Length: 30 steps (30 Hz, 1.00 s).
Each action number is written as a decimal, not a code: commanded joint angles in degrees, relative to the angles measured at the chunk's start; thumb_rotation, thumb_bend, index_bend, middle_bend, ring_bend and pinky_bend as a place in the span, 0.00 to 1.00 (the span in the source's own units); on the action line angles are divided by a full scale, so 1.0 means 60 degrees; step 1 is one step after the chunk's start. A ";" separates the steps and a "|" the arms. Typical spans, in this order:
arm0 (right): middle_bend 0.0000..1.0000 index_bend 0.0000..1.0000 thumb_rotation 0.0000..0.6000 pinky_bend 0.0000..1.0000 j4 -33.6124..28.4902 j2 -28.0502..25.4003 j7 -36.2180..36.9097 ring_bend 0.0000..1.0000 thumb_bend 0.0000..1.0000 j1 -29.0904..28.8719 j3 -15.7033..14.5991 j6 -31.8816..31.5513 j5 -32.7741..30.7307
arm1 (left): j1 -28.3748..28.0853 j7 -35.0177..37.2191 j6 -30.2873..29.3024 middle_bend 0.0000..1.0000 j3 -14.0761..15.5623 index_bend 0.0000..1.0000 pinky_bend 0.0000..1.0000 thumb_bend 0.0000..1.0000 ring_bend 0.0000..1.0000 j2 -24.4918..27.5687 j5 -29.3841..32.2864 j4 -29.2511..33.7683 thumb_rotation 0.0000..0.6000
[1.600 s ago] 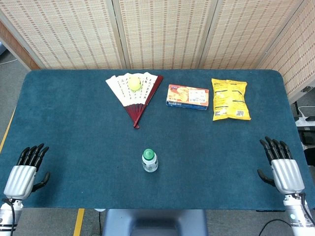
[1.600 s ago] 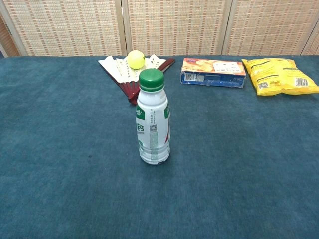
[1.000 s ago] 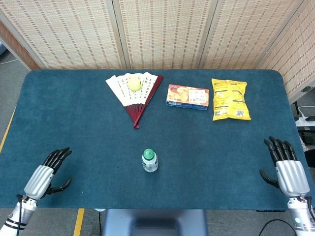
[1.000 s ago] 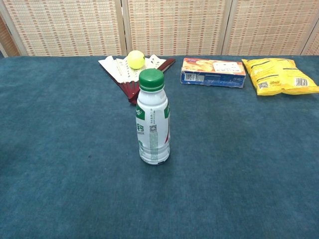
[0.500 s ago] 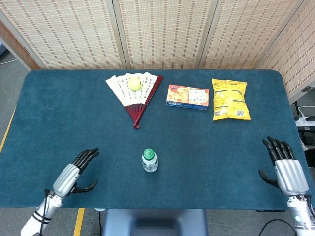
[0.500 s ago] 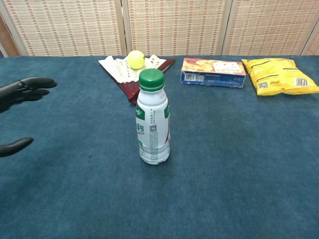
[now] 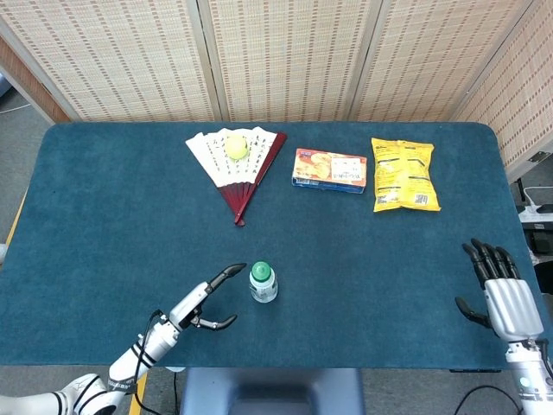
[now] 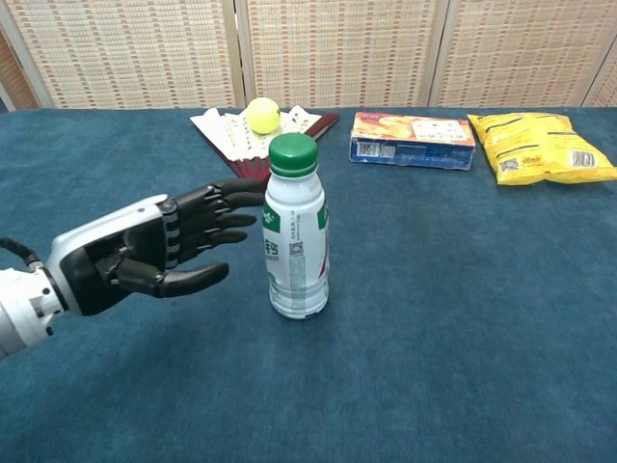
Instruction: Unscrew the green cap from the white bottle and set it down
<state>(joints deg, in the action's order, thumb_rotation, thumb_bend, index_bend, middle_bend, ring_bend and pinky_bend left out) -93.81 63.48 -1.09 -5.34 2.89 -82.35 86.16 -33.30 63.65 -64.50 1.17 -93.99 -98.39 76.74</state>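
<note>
The white bottle (image 7: 263,287) (image 8: 296,251) stands upright near the table's front middle, its green cap (image 7: 260,271) (image 8: 292,154) screwed on. My left hand (image 7: 206,300) (image 8: 159,249) hovers just left of the bottle, fingers spread and pointing toward it, not touching; it holds nothing. My right hand (image 7: 504,292) rests open at the table's front right edge, far from the bottle, and shows only in the head view.
At the back lie a paper fan (image 7: 239,160) (image 8: 253,143) with a yellow-green ball (image 7: 237,146) (image 8: 262,115) on it, an orange-and-blue snack box (image 7: 329,169) (image 8: 413,139) and a yellow chip bag (image 7: 403,174) (image 8: 537,146). The blue table cloth (image 7: 130,216) lies under everything.
My left hand has swept right from the table's front left edge to just beside the bottle. The right hand and the bottle have stayed put.
</note>
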 commanded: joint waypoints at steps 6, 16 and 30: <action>0.00 0.00 1.00 0.00 -0.0032 -0.0093 0.0169 0.00 0.17 -0.0021 -0.0012 0.0054 -0.0017 | -0.0935 0.1115 0.0683 0.00 0.0106 0.00 0.02 0.33 0.00 -0.0289 0.0044 0.0113 1.00; 0.00 0.00 1.00 0.00 -0.0145 -0.0344 0.0690 0.00 0.17 -0.0035 -0.0205 0.0151 0.0289 | -0.1057 -0.0223 0.0765 0.00 -0.0364 0.00 0.00 0.33 0.00 -0.1159 0.0896 -0.0902 1.00; 0.00 0.00 1.00 0.00 -0.0161 -0.0428 0.0850 0.00 0.17 -0.0073 -0.0271 0.0241 0.0337 | -0.1226 -0.0118 0.0702 0.00 -0.0350 0.00 0.00 0.33 0.00 -0.1576 0.1034 -0.1209 1.00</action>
<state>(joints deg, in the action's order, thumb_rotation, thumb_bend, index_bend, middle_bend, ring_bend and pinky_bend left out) -94.78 60.92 4.01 -5.78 1.27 -80.90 88.18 -40.59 62.98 -60.34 -0.83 -103.34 -92.30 69.59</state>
